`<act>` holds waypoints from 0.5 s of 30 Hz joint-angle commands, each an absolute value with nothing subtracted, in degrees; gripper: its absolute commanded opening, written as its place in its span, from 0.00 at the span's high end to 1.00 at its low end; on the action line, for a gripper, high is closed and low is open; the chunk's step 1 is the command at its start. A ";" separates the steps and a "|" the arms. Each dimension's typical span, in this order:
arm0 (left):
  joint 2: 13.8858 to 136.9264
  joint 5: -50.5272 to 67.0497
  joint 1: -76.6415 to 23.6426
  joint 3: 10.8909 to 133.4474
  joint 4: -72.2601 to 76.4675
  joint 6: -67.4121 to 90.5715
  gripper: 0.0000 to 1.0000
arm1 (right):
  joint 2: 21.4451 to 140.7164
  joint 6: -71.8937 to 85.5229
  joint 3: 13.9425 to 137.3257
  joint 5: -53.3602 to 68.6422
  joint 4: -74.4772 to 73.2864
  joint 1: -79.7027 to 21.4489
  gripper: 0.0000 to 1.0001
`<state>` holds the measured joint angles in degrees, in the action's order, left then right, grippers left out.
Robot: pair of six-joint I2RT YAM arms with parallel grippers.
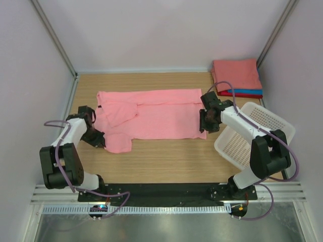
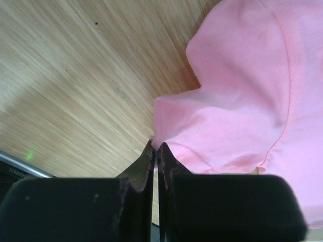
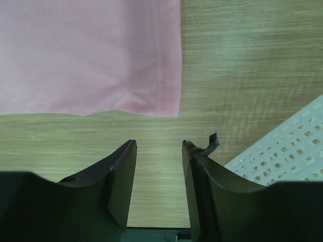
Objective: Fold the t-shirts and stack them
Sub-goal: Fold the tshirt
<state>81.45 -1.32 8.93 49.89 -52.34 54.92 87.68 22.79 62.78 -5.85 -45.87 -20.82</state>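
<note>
Shirt: the pink shirt (image 1: 156, 118) is lying spread across the middle of the worktop (image 1: 166, 161), with one sleeve doubled over at its upper left.
Left jaws: pressing together at the shirt's lower-left sleeve edge, and only a sliver of cloth seems to be caught.
Right jaws: standing apart over bare wood, holding nothing, with the hem corner lying just beyond the tips.
Stack: the folded shirts (image 1: 236, 74) are sitting in the upper right corner, well apart.
Basket: the white basket (image 1: 257, 131) is sitting just beside the right arm.
Risk, left: that thin pinch is looking likely to slip on a lift, dropping the sleeve crumpled.
Risk, right: closing here is likely missing the hem, leaving one side pulling alone and skewing the fold.
Risk, basket: a wide swing is risking a knock.
</note>
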 commanded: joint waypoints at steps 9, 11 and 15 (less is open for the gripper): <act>82.70 -3.60 9.31 60.55 -57.57 51.15 1.00 | 82.01 -1.29 60.56 -3.09 -40.08 -23.91 0.55; 83.05 -3.69 9.58 61.69 -58.00 50.80 1.00 | 81.30 -8.33 58.81 1.38 -39.47 -24.26 0.54; 83.32 -2.90 10.72 62.14 -58.10 50.80 1.00 | 83.31 -15.20 56.34 0.35 -38.41 -25.22 0.53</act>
<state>83.11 -2.42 9.56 60.75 -56.38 51.77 82.81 -5.04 58.11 -0.89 -40.73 -24.64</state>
